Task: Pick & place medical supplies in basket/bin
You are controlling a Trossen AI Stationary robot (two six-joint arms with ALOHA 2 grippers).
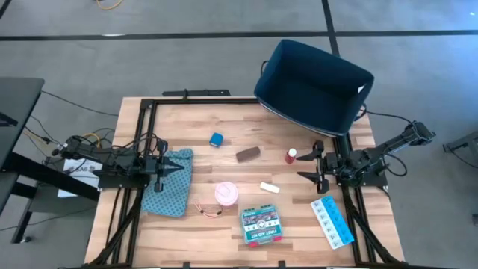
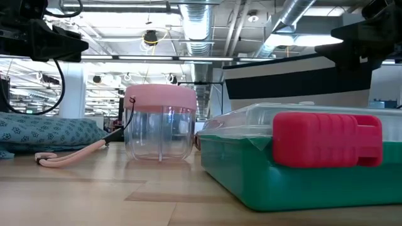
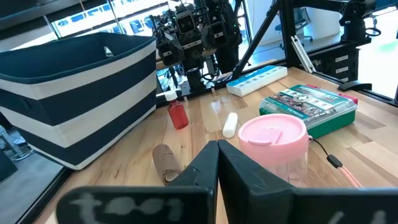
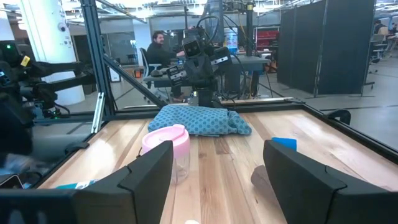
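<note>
Medical supplies lie scattered over the wooden table (image 1: 149, 112) as we look straight down: a small blue roll (image 1: 216, 139), a brown bar (image 1: 248, 154), a red-white bottle (image 1: 290, 156), a white tube (image 1: 269, 187), a pink-lidded round container (image 1: 226, 194), a green printed flat box (image 1: 261, 224) and a long light-blue pill organizer (image 1: 331, 221) near the right front corner. We see the navy bin (image 1: 314, 84) at the far right corner, overhanging the table's edge, with none of the supplies visible in it. The left gripper (image 1: 178, 167) sits over a teal patterned pouch (image 1: 168, 183) with its fingers pressed together and nothing held; the right gripper (image 1: 308, 165) hovers just beside the bottle, its fingers spread wide and empty. From table height we look across at the pink container (image 2: 159, 122), which shows a clear body under a pink top, with the green box (image 2: 301, 157) and its red clasp close to the camera, the pouch (image 2: 44, 132) at the left and the striped bin (image 2: 295, 81) behind. Through the left wrist camera we see its two dark fingers (image 3: 249, 180) meeting, and beyond them the pink container (image 3: 273, 134), brown bar (image 3: 165, 162), bottle (image 3: 178, 113), tube (image 3: 230, 124), box (image 3: 308, 106), organizer (image 3: 258, 79) and bin (image 3: 81, 93). Through the right wrist camera its fingers (image 4: 149, 171) stand far apart, framing the pink container (image 4: 166, 149), the blue roll (image 4: 283, 144) and the pouch (image 4: 199, 119); a person sits in the room beyond.
</note>
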